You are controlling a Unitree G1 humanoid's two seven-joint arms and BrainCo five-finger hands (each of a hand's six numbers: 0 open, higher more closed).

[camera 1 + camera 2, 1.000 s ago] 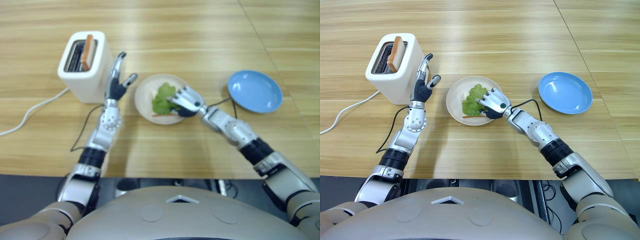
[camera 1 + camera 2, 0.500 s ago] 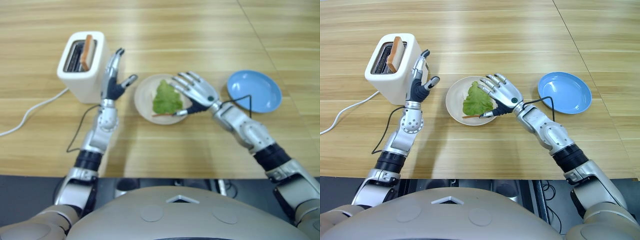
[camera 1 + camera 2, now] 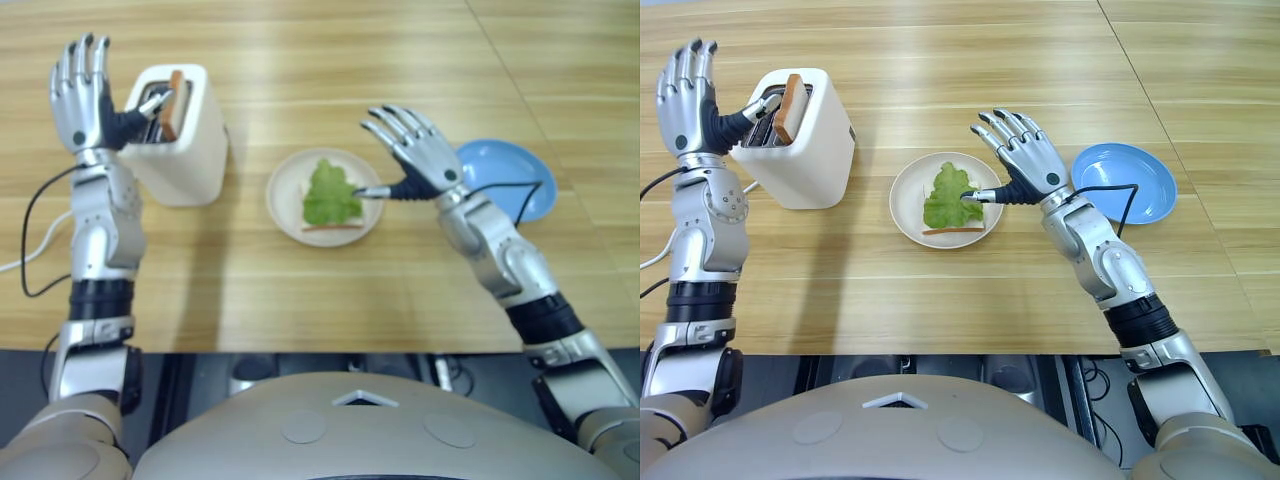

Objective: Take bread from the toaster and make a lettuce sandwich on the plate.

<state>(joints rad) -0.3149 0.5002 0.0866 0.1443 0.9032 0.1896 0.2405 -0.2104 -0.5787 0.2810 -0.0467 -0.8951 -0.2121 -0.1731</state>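
**Lettuce on bread on the cream plate, one slice standing in the toaster, both hands holding nothing**

- The cream plate [image 3: 908,200] is sitting mid-tabletop. It is carrying a bread slice [image 3: 952,230] lying flat, with a green lettuce leaf [image 3: 948,195] lying on top and covering most of it. Only the slice's crust edge is showing along the near side.
- The white toaster [image 3: 805,150] is standing to the left of that plate, well apart from it. One bread slice [image 3: 790,95] is sticking up out of its right-hand slot.
- The blue plate [image 3: 1145,165] is sitting to the right of the cream plate with nothing on it. A black cable from the right arm is crossing over its near part.
- The left hand [image 3: 685,95] is hanging raised at the toaster's left side. Its fingers are pointing forward and slightly up and are uncurled, and it is gripping nothing. Its thumb is reaching over the toaster's top by the other slot; I cannot tell whether it is touching.
- The right hand [image 3: 1025,160] is hovering between the two plates with its fingers spread wide. Its thumb tip is pointing at the lettuce's right edge.
- The tabletop [image 3: 940,60] is light wood-grain with a seam running down its right part. A white power cord [image 3: 12,264] is trailing off the left edge.
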